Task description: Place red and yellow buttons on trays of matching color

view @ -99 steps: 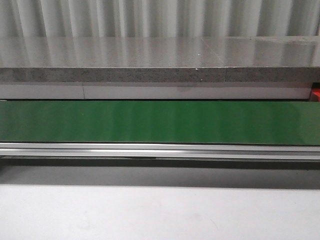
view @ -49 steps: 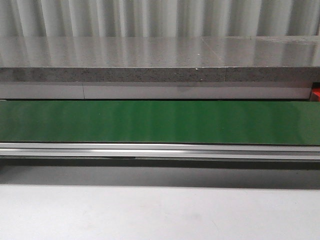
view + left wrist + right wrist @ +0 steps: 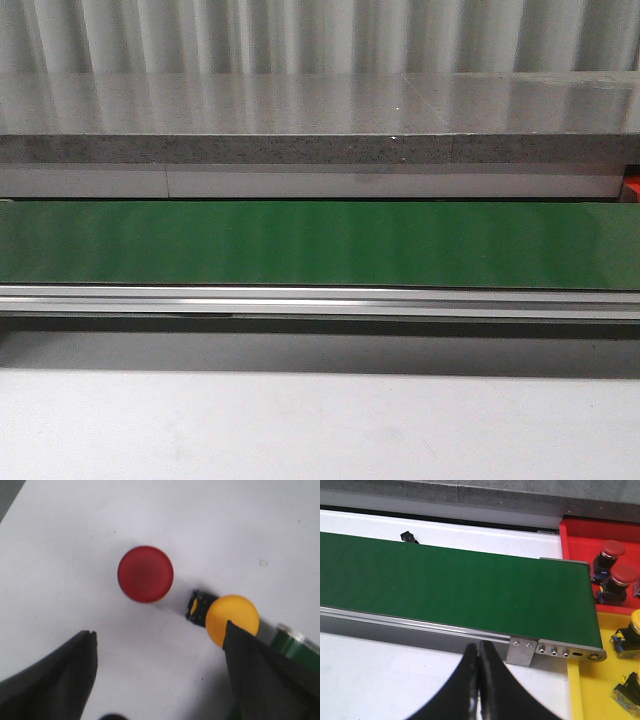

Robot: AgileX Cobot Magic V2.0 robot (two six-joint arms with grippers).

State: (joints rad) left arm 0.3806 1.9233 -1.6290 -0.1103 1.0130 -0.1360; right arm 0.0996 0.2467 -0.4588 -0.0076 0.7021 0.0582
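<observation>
Nothing has moved in front view; several buttons sit on the red tray (image 3: 580, 540) and yellow tray (image 3: 600, 680), while the wide left pincer (image 3: 160, 670) hovers over a red button (image 3: 145, 573) and yellow button (image 3: 231, 619) on the surface (image 3: 75, 540), right pincer (image 3: 480, 680) closed empty.

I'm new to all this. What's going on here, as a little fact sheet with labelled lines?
Belt: green belt, nothing on it
Red tray: two red buttons inside
Yellow tray: two yellow buttons inside
Still loose: red button and yellow button on the white table
Left gripper: open, above the loose buttons, holding nothing
Right gripper: shut, empty, near the belt
</observation>
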